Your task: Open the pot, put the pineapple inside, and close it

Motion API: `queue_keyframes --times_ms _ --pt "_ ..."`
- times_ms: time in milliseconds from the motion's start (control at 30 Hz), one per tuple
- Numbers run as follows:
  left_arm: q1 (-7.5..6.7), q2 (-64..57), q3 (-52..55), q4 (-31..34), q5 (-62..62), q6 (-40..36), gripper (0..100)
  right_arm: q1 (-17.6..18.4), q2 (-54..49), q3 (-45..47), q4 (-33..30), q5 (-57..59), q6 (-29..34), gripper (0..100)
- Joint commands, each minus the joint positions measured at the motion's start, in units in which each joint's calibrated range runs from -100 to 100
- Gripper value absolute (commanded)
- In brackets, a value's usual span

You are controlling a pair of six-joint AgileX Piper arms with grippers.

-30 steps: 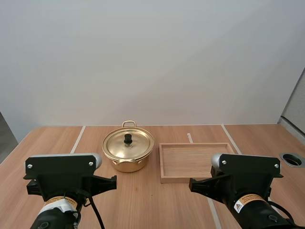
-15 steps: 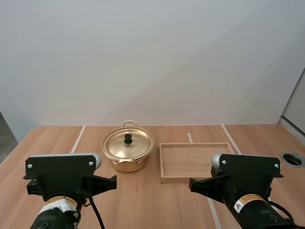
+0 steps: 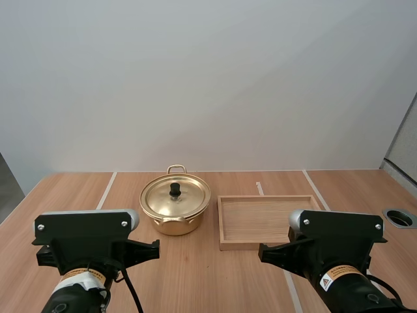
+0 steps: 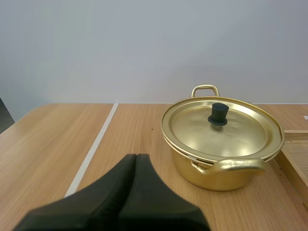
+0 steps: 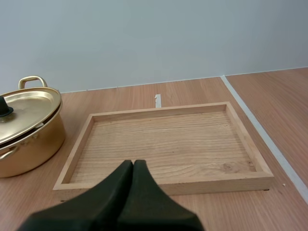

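Observation:
A gold pot (image 3: 174, 207) stands at mid-table with its lid (image 3: 175, 195) on, a black knob (image 3: 174, 189) at the lid's centre. In the left wrist view the pot (image 4: 222, 144) lies ahead of my left gripper (image 4: 136, 158), whose fingers lie together as one dark wedge, holding nothing. My right gripper (image 5: 133, 164) is likewise shut and empty, pointing at the near rim of a wooden tray (image 5: 163, 183); the pot (image 5: 26, 132) stands beside that tray. In the high view both arms sit at the near edge of the table.
The wooden tray (image 3: 225, 222) lies right of the pot and holds nothing. White tape lines (image 3: 105, 191) cross the wooden tabletop. A round grommet hole (image 3: 399, 218) sits at the table's far right.

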Motion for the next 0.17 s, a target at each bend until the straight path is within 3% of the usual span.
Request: queue_keyframes --times_ms 0,133 --pt "-0.07 -0.35 0.13 0.18 -1.87 -0.53 0 0.05 -0.41 0.00 -0.55 -1.08 0.26 0" --pt "-0.07 -0.35 0.13 0.18 -1.87 -0.53 0 0.05 -0.41 0.00 -0.55 -1.08 0.26 0"
